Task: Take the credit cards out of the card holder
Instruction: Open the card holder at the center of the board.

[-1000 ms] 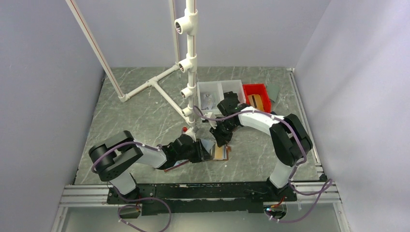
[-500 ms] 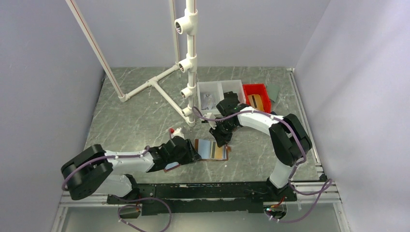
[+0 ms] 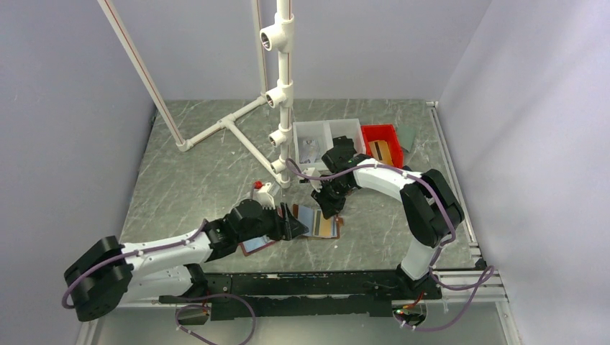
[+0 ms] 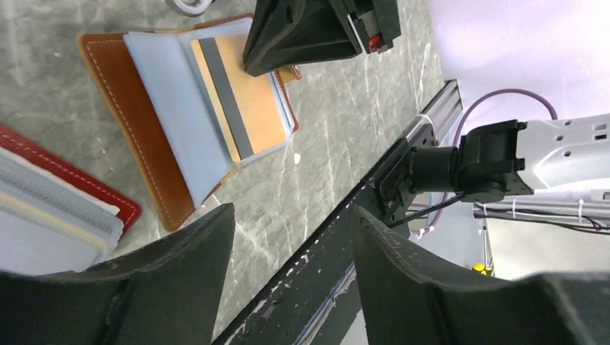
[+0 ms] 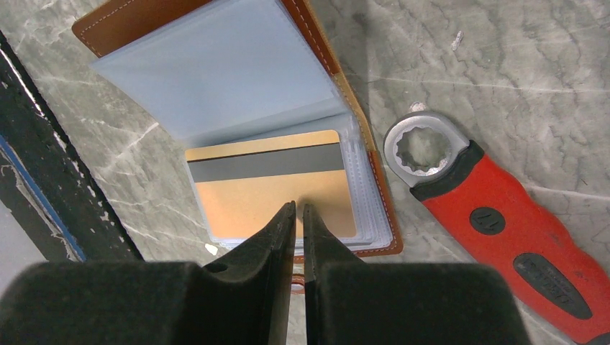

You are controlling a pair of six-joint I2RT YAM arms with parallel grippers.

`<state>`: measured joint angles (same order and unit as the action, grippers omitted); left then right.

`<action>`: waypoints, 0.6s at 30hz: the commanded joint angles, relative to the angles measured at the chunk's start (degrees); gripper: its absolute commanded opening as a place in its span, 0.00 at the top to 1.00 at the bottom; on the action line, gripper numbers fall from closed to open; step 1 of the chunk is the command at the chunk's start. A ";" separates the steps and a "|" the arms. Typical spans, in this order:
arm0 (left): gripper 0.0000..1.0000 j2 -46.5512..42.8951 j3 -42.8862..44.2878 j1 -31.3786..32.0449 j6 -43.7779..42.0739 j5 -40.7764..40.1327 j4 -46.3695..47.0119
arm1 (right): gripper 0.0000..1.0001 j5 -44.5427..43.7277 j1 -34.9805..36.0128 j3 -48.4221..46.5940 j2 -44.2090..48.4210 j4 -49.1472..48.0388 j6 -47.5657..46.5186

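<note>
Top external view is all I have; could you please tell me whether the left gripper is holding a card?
Observer: No. The left wrist view shows the left gripper wide open with nothing between its fingers. The brown card holder lies open ahead of it.
Operator: Thank you. Is there a card in that holder?
Observer: Yes. The right wrist view shows an orange card with a dark stripe lying in it. The right gripper has its fingers almost together, with the tips over the card's near edge.
</note>
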<state>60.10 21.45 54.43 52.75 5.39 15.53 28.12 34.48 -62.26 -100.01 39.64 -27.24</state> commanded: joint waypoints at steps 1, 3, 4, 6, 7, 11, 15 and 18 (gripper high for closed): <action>0.40 6.14 0.96 -0.20 -1.25 4.72 8.68 | 0.88 -0.94 0.26 -0.12 -0.85 1.53 -1.00; 0.45 10.77 2.39 -0.16 -0.70 4.84 9.75 | 0.88 -0.38 0.16 -0.27 -0.90 1.72 -0.97; 0.46 13.04 2.96 -0.18 -0.49 5.21 10.94 | 0.88 -0.27 0.09 -0.28 -0.88 1.80 -0.95; 0.48 18.20 3.74 -0.20 0.32 5.03 13.27 | 0.88 -0.05 -0.17 -0.23 -0.78 1.68 -0.89; 0.48 20.10 4.36 -0.21 0.48 4.92 14.06 | 0.88 0.12 -0.27 -0.23 -0.75 1.67 -0.77; 0.48 25.28 7.07 -0.20 -0.43 4.44 14.58 | 0.88 0.19 -0.29 -0.31 -1.06 1.76 -0.66; 0.47 27.62 9.29 -0.21 -1.28 1.30 11.26 | 0.88 0.29 -0.33 -0.32 -1.03 1.71 -0.62; 0.46 29.31 9.51 -0.29 -0.46 -0.82 11.39 | 0.88 0.40 -0.31 -0.41 -1.03 1.85 -0.69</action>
<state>87.42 29.23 54.41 52.80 8.08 25.69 28.88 34.26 -62.30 -100.03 39.77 -27.24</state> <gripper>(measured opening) 0.537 0.121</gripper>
